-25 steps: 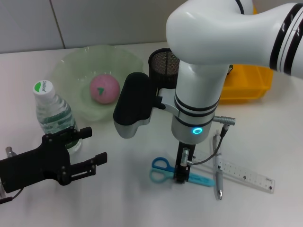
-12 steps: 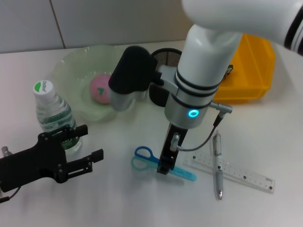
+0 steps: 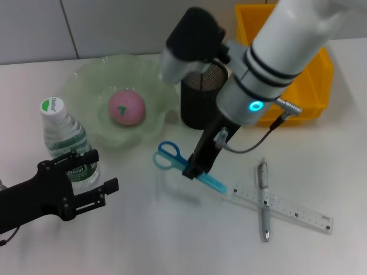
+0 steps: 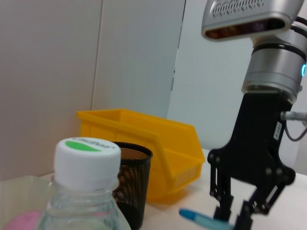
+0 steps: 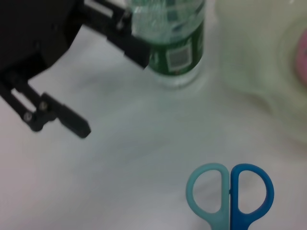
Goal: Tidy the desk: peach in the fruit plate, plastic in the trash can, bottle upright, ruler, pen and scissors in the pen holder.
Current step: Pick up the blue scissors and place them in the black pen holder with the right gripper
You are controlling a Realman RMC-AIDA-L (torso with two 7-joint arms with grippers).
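Now the white bench (image 3: pixel 143 240) carries a pale green plate (image 3: pixel 86 91) at the back with a pink peach (image 3: pixel 127 107) lying in it, a black mesh pen holder (image 3: pixel 198 109) just beside the plate's right edge, and a yellow bin (image 3: pixel 309 97) behind the right arm. A water bottle (image 3: pixel 66 140) with a green and white cap stands upright at the left, near the plate. Toward the right front a clear ruler (image 3: pixel 287 206) lies flat with a silver pen (image 3: pixel 264 200) resting across it. The left claw (image 3: pixel 97 175) sits low at the front left, just beside the bottle, its two black fingers spread apart and holding nothing; the right wrist view shows one finger against the bottle's label side. The right claw (image 3: pixel 195 169) hangs between the pen holder and the ruler, clenched on the scissors (image 3: pixel 172 159) around the middle of the blades. The scissors are off the bench, tilted, with a shadow below them; the handles, one dark blue and one light teal, point toward the plate, and the light blue blade sheath sticks out past the claw toward the ruler's near end. Nothing stands between the scissors and the pen holder's open top.
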